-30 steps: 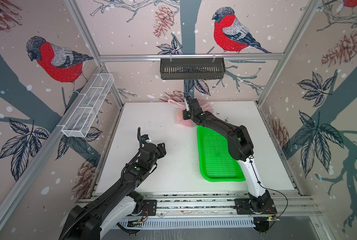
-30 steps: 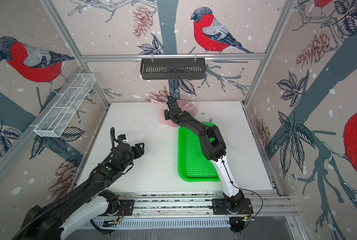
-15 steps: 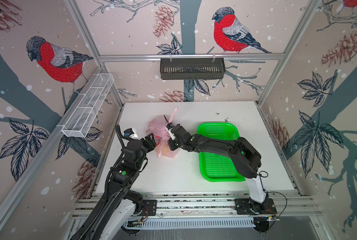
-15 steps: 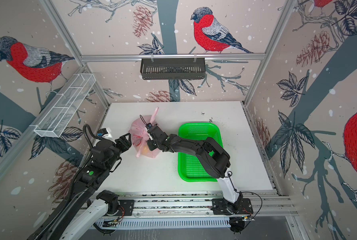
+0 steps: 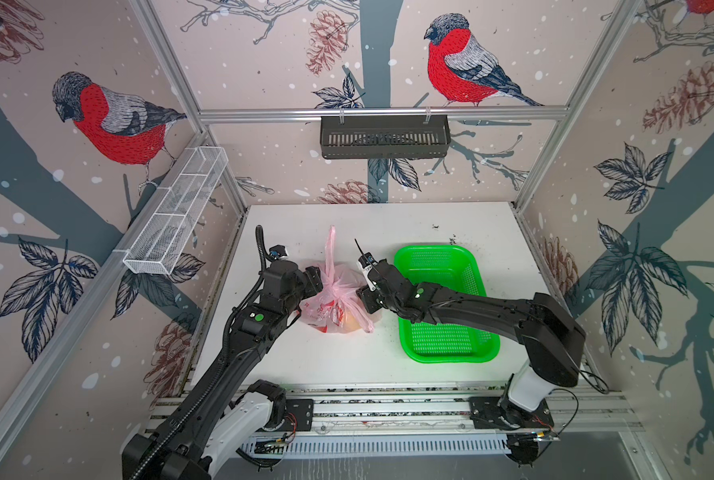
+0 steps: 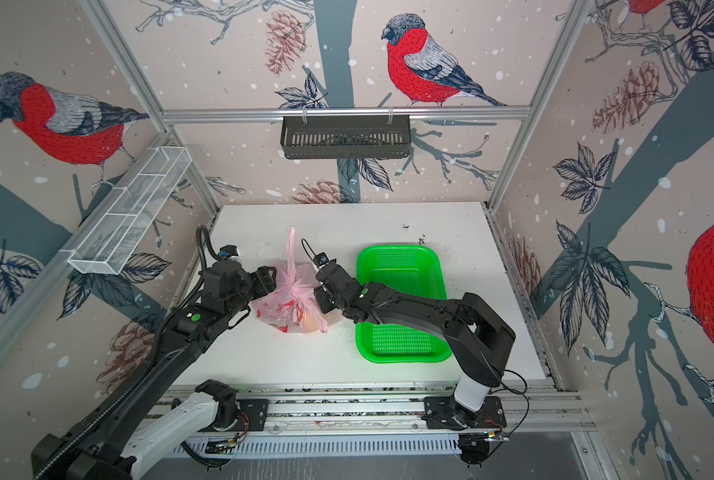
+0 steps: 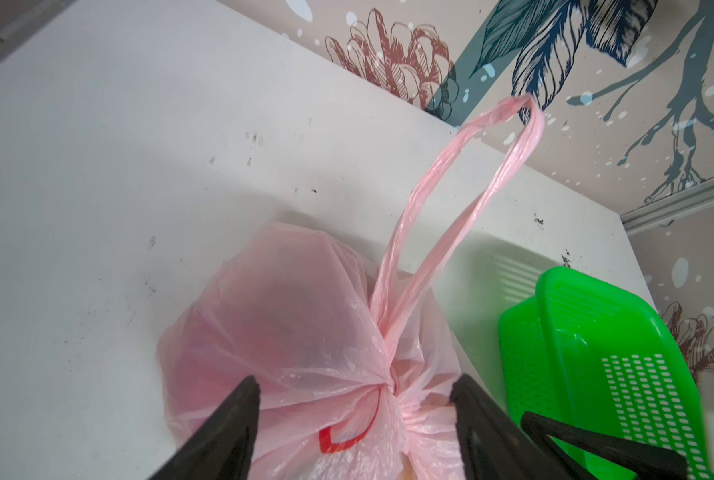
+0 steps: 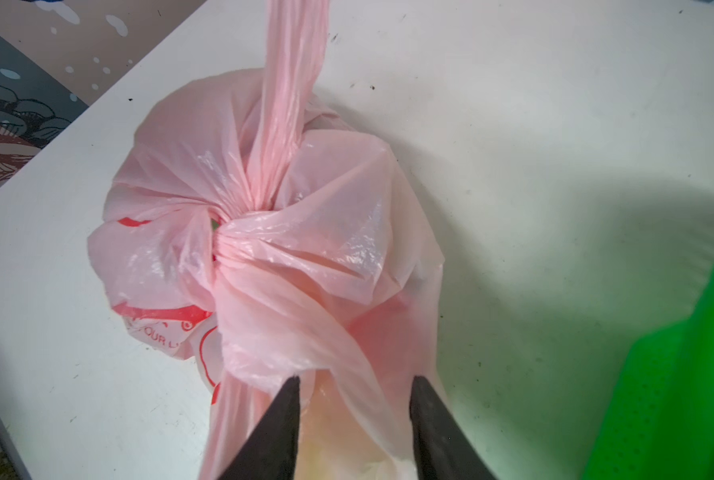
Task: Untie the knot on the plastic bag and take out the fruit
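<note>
**Operator:** Position of the plastic bag [image 5: 334,307]?

**Technician:** It sits on the white surface [image 5: 347,365], just beside the green tray [image 5: 430,249], at the tray's 9 o'clock in both top views. The bag is tied shut. The fruit [image 5: 352,326] is inside and shows only as an orange-yellow shape through the plastic.

**Operator:** Condition of the knot [image 8: 239,232]?

**Technician:** It is on top of the bag, with the plastic gathered tightly into it. One loop handle [image 5: 330,253] stands up from it toward 12 o'clock.

**Operator:** Left jaws?

**Technician:** At the bag's 9 o'clock. They are apart, one tip on each side of the knot, and nothing is clamped.

**Operator:** Right jaws?

**Technician:** At the bag's 3 o'clock. They are apart over the loose plastic and grip nothing.
</note>
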{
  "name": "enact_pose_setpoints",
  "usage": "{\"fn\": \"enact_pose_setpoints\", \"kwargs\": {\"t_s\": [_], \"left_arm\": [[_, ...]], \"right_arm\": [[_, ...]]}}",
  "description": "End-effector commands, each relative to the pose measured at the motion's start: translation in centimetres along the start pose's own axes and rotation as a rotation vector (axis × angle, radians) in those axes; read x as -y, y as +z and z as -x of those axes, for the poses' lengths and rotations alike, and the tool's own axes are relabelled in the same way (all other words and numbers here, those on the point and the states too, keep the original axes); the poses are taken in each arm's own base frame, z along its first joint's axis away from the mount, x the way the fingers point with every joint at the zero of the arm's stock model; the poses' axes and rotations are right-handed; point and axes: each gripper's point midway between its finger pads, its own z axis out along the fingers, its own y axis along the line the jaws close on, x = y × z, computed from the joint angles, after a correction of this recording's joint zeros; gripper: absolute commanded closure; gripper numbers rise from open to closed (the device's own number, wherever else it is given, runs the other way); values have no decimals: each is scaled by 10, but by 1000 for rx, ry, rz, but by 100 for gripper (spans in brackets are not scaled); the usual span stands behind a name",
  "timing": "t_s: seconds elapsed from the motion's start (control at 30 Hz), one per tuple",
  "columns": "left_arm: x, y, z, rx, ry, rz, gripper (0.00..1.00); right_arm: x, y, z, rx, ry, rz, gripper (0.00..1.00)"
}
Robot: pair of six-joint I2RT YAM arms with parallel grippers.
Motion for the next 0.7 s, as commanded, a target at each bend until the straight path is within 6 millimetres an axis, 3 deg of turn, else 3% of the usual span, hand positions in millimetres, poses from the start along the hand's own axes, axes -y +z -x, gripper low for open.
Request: {"fn": "enact_pose_setpoints", "kwargs": {"t_s": [0.0, 0.2, 0.47, 0.67], "left_arm": [[0, 8, -10, -78, 52, -7, 25], [-7, 36, -19, -154, 29, -6, 29], [-1, 72, -28, -235, -24, -39, 34], [-6, 85, -41, -281, -20, -24, 36]], "right_arm": [[3, -14, 3, 6, -81, -60, 51], [-6, -19, 12, 19, -176, -88, 50], [-13, -2, 6, -2, -211, -76, 50], [-17, 11, 4, -28, -271, -73, 48]]}}
